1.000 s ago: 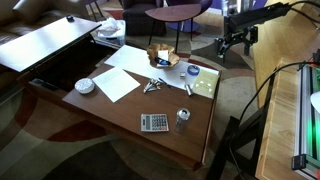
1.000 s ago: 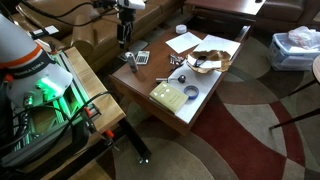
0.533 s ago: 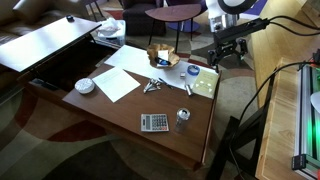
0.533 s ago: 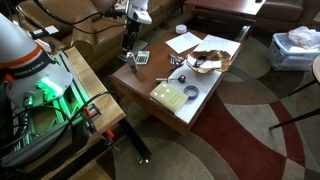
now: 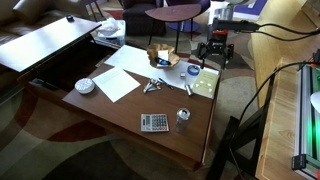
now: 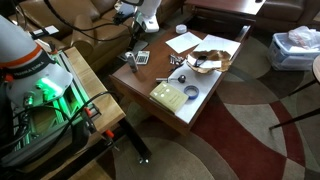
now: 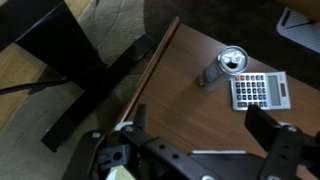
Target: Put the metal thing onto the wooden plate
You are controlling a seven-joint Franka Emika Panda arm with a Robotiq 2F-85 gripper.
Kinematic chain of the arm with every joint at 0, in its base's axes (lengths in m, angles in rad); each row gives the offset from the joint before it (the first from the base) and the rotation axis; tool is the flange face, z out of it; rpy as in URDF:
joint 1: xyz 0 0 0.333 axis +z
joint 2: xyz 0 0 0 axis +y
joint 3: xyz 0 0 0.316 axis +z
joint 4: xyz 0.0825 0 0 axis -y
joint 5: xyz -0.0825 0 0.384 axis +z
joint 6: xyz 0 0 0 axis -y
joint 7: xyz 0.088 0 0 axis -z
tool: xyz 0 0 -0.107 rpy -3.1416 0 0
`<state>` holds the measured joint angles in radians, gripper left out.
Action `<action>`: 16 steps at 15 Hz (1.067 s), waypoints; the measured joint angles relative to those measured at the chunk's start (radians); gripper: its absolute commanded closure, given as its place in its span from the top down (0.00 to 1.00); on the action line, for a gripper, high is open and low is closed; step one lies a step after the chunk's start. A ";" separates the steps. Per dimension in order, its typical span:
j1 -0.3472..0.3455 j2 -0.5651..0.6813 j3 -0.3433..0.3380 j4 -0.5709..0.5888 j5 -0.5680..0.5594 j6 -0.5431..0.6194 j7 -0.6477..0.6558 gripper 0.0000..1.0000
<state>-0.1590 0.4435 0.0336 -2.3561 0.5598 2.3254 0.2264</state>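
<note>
The metal thing (image 5: 187, 89) is a small dark slender piece lying on the wooden table, between the silvery splayed object (image 5: 155, 86) and the pale green-white board (image 5: 204, 81); it also shows in an exterior view (image 6: 183, 77). The wooden plate (image 5: 160, 56) is a brown round dish at the table's far side, partly covered by paper in an exterior view (image 6: 205, 62). My gripper (image 5: 214, 60) hangs open and empty in the air above the board end of the table, well above the metal thing. It shows in an exterior view (image 6: 134, 47) and in the wrist view (image 7: 205, 130).
A calculator (image 7: 258, 90) and a shiny upright can (image 7: 225, 65) stand near the table's edge. A white bowl (image 5: 85, 86) and sheets of paper (image 5: 118, 84) lie on the table. A chair stands behind the table, and cables run over the floor.
The arm has swung in from beyond the table's end to above the table. The gripper has stayed open. Nothing on the table has moved.
</note>
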 measured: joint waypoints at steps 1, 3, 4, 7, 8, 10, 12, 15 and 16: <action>-0.015 0.026 0.004 0.016 0.064 0.019 -0.056 1.00; -0.020 0.088 0.005 0.047 0.129 0.110 -0.126 1.00; -0.016 0.125 0.005 0.063 0.138 0.163 -0.139 1.00; 0.002 0.200 0.003 0.095 0.136 0.240 -0.140 1.00; 0.002 0.196 0.003 0.095 0.136 0.239 -0.140 1.00; 0.001 0.183 0.002 0.094 0.136 0.236 -0.140 1.00; 0.001 0.176 0.002 0.094 0.136 0.235 -0.140 1.00; 0.016 0.214 0.006 0.104 0.136 0.370 -0.153 1.00; 0.019 0.246 0.010 0.116 0.136 0.419 -0.154 1.00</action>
<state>-0.1395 0.6895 0.0439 -2.2406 0.6959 2.7446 0.0720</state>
